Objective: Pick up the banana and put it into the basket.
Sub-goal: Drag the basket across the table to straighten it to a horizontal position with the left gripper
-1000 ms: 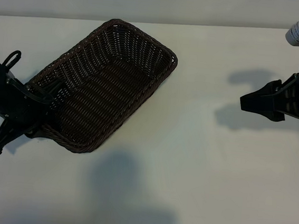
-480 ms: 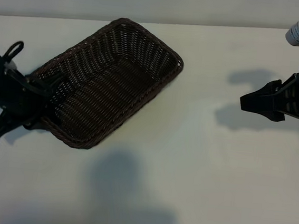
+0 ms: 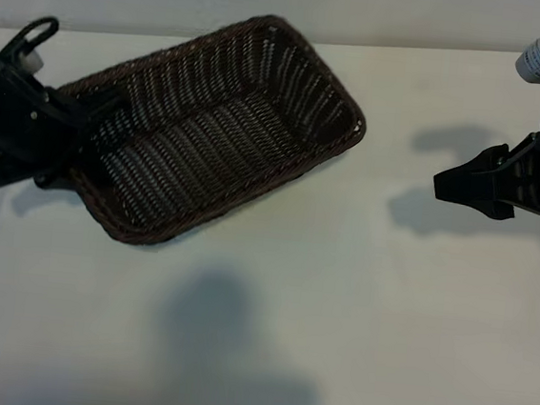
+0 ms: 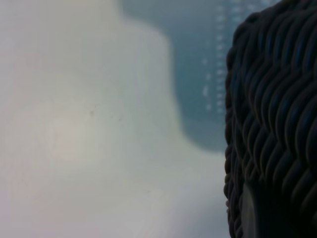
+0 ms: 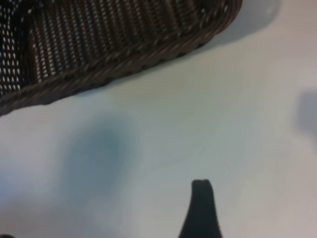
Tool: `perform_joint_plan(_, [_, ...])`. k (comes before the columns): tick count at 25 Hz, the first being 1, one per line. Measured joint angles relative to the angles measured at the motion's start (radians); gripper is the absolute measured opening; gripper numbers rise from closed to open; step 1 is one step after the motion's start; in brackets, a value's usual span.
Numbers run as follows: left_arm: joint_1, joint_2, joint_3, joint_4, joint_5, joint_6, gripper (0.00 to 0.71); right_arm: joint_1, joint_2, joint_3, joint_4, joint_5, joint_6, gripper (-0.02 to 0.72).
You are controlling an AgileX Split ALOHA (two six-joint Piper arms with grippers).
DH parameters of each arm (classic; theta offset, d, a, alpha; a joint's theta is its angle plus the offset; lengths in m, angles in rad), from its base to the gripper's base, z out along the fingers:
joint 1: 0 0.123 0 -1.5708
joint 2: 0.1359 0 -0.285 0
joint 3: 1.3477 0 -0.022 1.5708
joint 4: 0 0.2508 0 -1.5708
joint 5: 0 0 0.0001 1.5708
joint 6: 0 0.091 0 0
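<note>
Gripping the basket (image 3: 224, 131) by its rim at the left of the frame, my left gripper (image 3: 77, 141) is holding it clamped narrow on the wicker. My right gripper (image 3: 458, 187) is hanging wide open at the right edge, holding nothing. I am seeing no banana anywhere, so picking and placing are both left.

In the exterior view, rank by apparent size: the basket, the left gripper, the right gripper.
1. Basket, clearly largest.
2-3. Left gripper and right gripper look alike; both are cut by the picture's edges, so no ranking.
</note>
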Motion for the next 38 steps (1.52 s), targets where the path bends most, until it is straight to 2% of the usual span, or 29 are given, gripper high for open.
perform_joint_plan(6, [0.000, 0.000, -0.071, -0.029, 0.049, 0.167, 0.156, 0.000, 0.000, 0.000, 0.000, 0.000, 0.000, 0.571])
perform_joint_plan(10, [0.000, 0.028, -0.127, -0.028, 0.131, 0.306, 0.156, 0.000, 0.000, 0.000, 0.000, 0.000, 0.000, 0.571])
perform_joint_plan(19, [0.001, 0.240, -0.335, -0.037, 0.338, 0.564, 0.156, 0.000, 0.000, 0.000, 0.000, 0.000, 0.000, 0.571])
perform_joint_plan(25, [-0.013, 0.337, -0.437, -0.111, 0.333, 0.637, 0.156, 0.000, 0.000, 0.000, 0.000, 0.000, 0.000, 0.571])
perform_joint_plan(34, [-0.089, 0.417, -0.444, -0.138, 0.257, 0.626, 0.156, 0.000, 0.000, 0.000, 0.000, 0.000, 0.000, 0.571])
perform_joint_plan(38, [-0.107, 0.448, -0.444, -0.147, 0.216, 0.606, 0.155, 0.000, 0.000, 0.000, 0.000, 0.000, 0.000, 0.571])
